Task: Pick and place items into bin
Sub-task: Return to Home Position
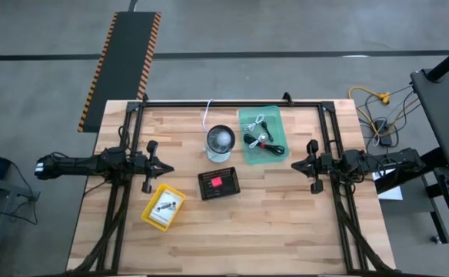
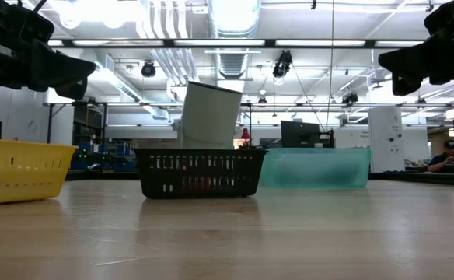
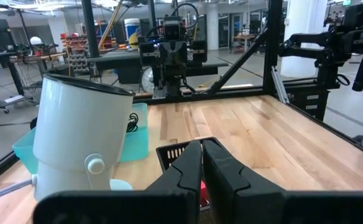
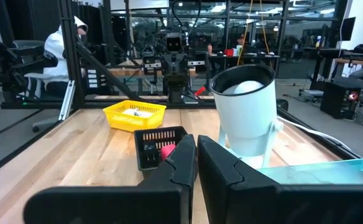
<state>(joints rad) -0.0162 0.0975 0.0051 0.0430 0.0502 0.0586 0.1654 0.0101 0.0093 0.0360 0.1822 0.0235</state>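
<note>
Both arms hover above the table and hold nothing. My left gripper [image 1: 167, 168] [image 3: 202, 150] is shut at the table's left, pointing toward the black basket [image 1: 218, 184]. My right gripper [image 1: 294, 164] [image 4: 196, 144] is shut at the right, pointing toward the same basket [image 4: 158, 147]. A small red item [image 1: 217, 182] lies in the black basket. A black cable with a red band [image 1: 261, 141] and a white cable [image 1: 254, 123] lie in the teal bin [image 1: 274, 115]. White packets [image 1: 165, 205] lie in the yellow bin [image 1: 180, 193]. I cannot make out a pen or a die.
A white round device on a stand [image 1: 220, 143] [image 3: 82, 146] stands behind the black basket, left of the teal bin, and its white cord [image 1: 207, 115] runs toward the far edge. A black frame [image 1: 232, 102] borders the table. Bare wood lies along the near edge.
</note>
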